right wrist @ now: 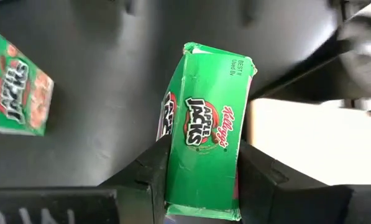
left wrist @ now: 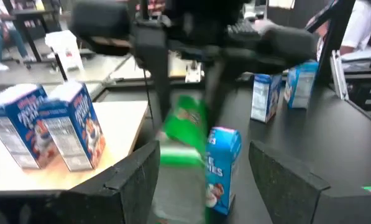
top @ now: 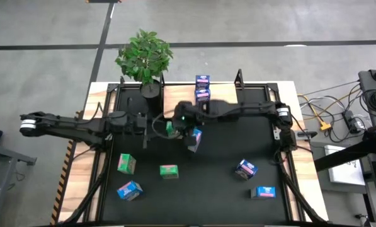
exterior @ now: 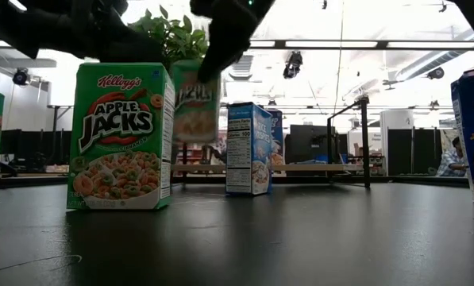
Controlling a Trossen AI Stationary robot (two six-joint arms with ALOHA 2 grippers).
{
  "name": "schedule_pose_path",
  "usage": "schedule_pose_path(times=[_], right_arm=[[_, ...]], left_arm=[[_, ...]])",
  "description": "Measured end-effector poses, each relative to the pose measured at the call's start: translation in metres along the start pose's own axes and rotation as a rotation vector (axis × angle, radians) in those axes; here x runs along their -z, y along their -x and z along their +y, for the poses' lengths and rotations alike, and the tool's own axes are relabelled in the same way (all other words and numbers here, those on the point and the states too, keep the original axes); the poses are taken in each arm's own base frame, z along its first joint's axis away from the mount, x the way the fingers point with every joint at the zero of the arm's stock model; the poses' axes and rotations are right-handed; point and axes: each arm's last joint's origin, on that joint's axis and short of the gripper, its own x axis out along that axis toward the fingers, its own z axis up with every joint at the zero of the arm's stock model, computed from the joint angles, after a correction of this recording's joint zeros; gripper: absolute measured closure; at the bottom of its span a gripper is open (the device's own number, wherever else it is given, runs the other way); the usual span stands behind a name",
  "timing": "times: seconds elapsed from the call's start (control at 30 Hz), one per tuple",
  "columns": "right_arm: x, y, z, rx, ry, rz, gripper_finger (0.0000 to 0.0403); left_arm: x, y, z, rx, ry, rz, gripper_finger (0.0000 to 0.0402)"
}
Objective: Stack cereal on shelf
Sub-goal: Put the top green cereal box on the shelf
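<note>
A: Is your right end effector [right wrist: 201, 165] holding?

B: Yes, clamped on the green carton [right wrist: 207, 124] above the mat, near the shelf [top: 175, 104]. Left end effector [left wrist: 204, 171] is spread, empty. Set it squarely beside the blue cartons [top: 202, 88].

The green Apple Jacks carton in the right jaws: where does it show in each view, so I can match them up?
High view: green carton mid-mat, under the right gripper.
Low view: raised off the mat, upper centre-left.
Left wrist view: centre, blurred.
Right wrist view: centre, between the jaws.
Shared landmark: the blue carton beside it.
</note>
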Motion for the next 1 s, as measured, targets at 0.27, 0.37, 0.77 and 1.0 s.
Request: schedule_pose_path(times=[0.27, 0.37, 0.77, 1.0], right_arm=[[0.005, 0.025, -0.079, 0.105, 0.081, -0.018, 0.0271], [0.018, 0.025, -0.109, 0.053, 0.062, -0.052, 0.0271], [0.046, 0.006, -0.162, 0.085, 0.062, -0.168, 0.0271], [0.058, -0.03, -0.168, 0.147, 0.077, -0.049, 0.0271]], left_arm=[[-0.013, 0.015, 0.001, -0.007, -0.029, -0.093, 0.0171], [-0.015, 0.019, 0.001, -0.008, -0.029, -0.11, 0.0171], [-0.016, 0.021, 0.001, -0.01, -0.063, -0.117, 0.0171], [-0.016, 0.021, 0.001, -0.011, -0.073, -0.117, 0.0171]])
